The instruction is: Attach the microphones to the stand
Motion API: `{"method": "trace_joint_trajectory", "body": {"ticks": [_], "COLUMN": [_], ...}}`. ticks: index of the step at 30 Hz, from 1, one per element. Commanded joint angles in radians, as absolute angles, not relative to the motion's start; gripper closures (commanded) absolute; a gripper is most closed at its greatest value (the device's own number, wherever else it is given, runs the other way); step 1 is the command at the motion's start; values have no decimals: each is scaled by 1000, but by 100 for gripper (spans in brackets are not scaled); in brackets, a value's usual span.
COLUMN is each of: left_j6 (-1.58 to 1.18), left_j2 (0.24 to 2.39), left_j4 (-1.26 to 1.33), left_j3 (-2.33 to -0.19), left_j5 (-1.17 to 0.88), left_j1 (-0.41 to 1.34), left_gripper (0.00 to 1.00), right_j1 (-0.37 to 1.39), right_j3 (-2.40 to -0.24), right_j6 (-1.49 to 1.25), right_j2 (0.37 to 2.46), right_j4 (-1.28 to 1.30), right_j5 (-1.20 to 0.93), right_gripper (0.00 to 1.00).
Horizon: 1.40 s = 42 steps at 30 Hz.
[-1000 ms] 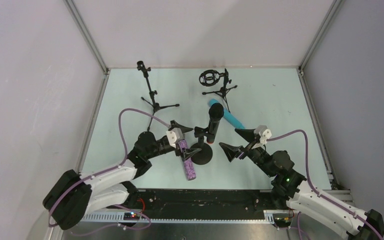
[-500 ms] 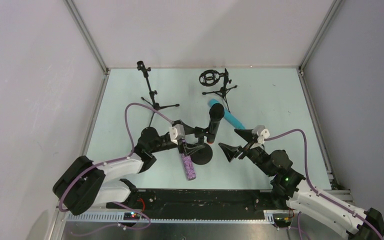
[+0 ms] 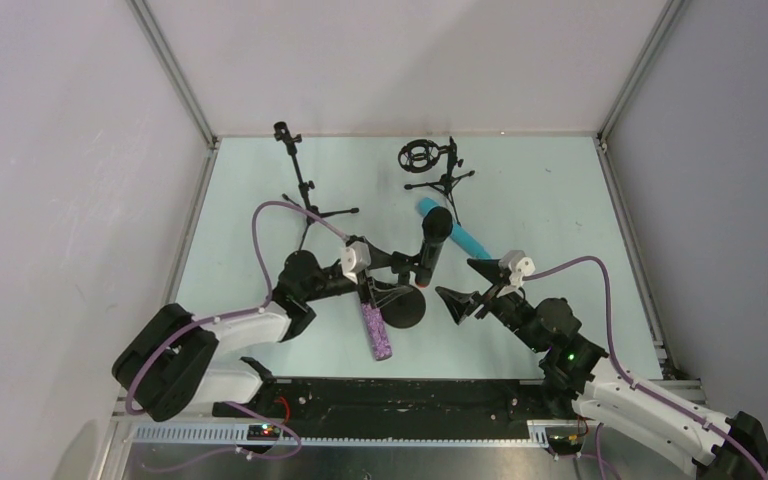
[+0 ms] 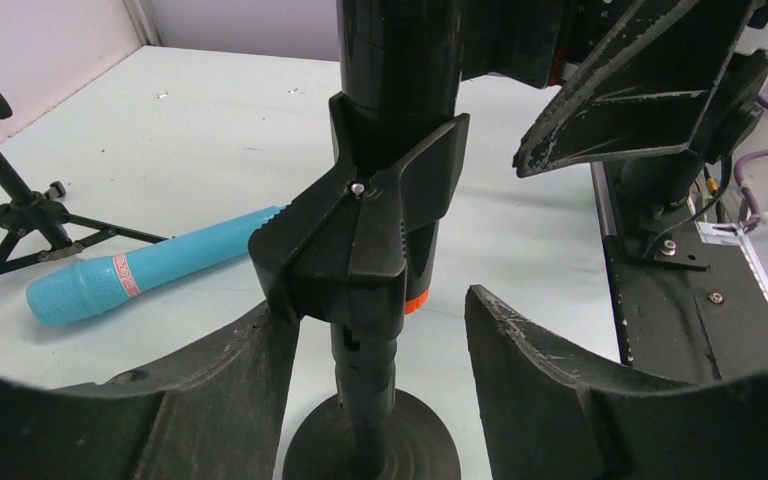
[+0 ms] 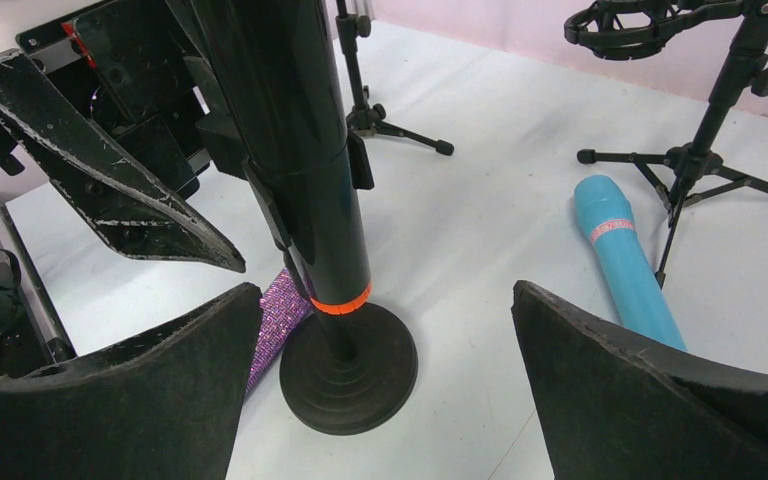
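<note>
the long black microphone, with its orange-red ring at the lower end, stands upright in the black spring clip of the round-base stand in the middle of the table. the left claw sits low at that stand with one finger on each side of the clip and post. in the left wrist view a gap shows between the right-hand finger and the post, so the claw is released, not clenched. the right claw hangs just right of the stand, spread wide and grasping nothing.

the purple glitter microphone lies flat on the table beside the stand's base, on its near-left side, partly under the left claw. the turquoise-blue microphone lies flat behind the stand, just beside the legs of the tripod stand with a shock mount. a second small tripod stand stands at the far left, well apart from the microphones.
</note>
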<state>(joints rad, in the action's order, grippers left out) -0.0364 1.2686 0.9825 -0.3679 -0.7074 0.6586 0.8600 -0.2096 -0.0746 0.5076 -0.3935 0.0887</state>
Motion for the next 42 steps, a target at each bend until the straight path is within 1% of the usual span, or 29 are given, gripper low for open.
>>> {"method": "trace_joint_trajectory", "body": {"ticks": [1,13,20,31,34,38,42], "left_j6": [-77,-141,-149,-161,-161,-164,-182], "left_j2": [1288,1392,1429,1460,1466,1476,1496], "left_j4": [1086,1340,1400,1422,1433,1448,1462], "left_j3": [-379,-303,-288,-287,-282,-284,-302], "left_j5": [-667,-650,-664,-672,-665,-659,-672], "left_j1": [656,648,645,632,630,628,628], "left_gripper": [34,35,35,46,45,38,39], "right_j1": [863,863,862,863,863,862,863], "right_j3": [-213,-204,-198,-184,-181,-180,-177], "right_j6": [-61,-90,-95,-90,-93,-96,-99], "right_j2": [504,494,493,497,497,495,496], "right_j4": [-424,-425,-423,-441,-443,-444,-447], "right_j5": [83,70,72,71,70,67,66], "right_gripper": [1,1,1,1,1,1,1]}}
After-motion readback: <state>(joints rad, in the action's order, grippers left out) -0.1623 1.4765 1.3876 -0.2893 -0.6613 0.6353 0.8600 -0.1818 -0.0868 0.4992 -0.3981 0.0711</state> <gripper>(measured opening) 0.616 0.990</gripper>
